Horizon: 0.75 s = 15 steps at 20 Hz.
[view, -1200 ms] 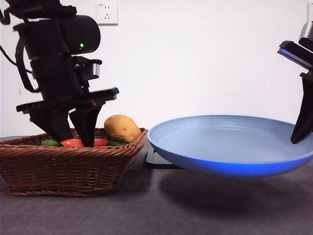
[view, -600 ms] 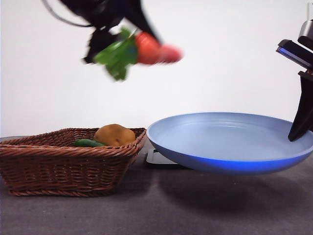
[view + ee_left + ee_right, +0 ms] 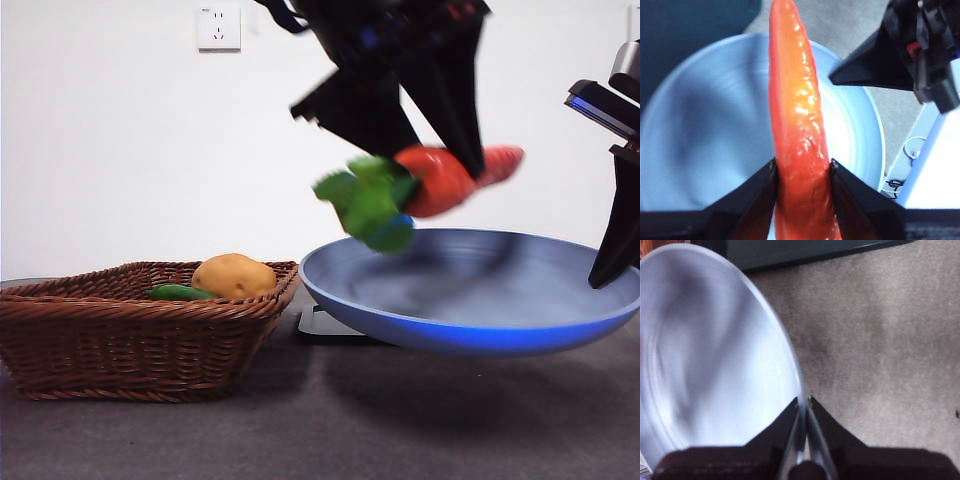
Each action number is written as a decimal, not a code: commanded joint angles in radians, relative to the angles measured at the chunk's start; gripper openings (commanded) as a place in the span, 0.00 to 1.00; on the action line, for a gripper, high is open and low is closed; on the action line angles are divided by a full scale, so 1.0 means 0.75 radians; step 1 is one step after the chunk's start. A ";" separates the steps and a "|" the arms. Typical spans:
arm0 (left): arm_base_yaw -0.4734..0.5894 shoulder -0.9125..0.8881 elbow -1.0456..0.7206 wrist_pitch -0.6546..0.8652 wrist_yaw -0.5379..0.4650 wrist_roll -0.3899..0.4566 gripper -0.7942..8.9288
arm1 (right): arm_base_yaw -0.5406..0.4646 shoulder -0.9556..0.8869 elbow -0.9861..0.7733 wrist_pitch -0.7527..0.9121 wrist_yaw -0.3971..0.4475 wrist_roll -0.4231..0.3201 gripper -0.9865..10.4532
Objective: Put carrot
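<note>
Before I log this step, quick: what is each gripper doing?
Left gripper: shut on the carrot, above the blue plate.
Right gripper: shut on the blue plate's rim.

A brown wicker basket point(image 3: 130, 340) sits on the grey counter point(image 3: 330, 430) at the left of the front view. Inside it, a round yellow-brown potato point(image 3: 233, 276) lies against the far right corner, and a long dark green vegetable point(image 3: 180, 293) lies just beside it, both showing above the rim. To the right of the basket a wide, shallow blue plate point(image 3: 470, 335) is raised clear of the counter, its shadow falling on the surface below. Under its left edge a flat dark slab point(image 3: 322, 325) with a pale rim lies on the counter. On the white wall point(image 3: 120, 150) behind, a white socket plate point(image 3: 219, 27) is mounted high up.
</note>
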 commanded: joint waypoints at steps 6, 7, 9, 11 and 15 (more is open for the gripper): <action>-0.024 0.152 0.020 -0.040 -0.006 0.015 0.21 | 0.004 0.005 0.018 -0.064 -0.015 -0.001 0.09; -0.024 0.160 0.020 -0.045 -0.007 0.015 0.21 | 0.004 0.005 0.018 -0.065 -0.039 -0.001 0.09; -0.024 0.164 0.020 -0.045 -0.007 0.015 0.21 | 0.003 0.005 0.018 -0.064 -0.095 0.000 0.09; -0.024 0.164 0.020 -0.045 -0.007 0.015 0.27 | 0.003 0.005 0.018 -0.065 -0.116 0.001 0.09; -0.024 0.163 0.022 -0.077 0.003 0.014 0.38 | 0.003 0.005 0.019 -0.083 -0.115 0.001 0.09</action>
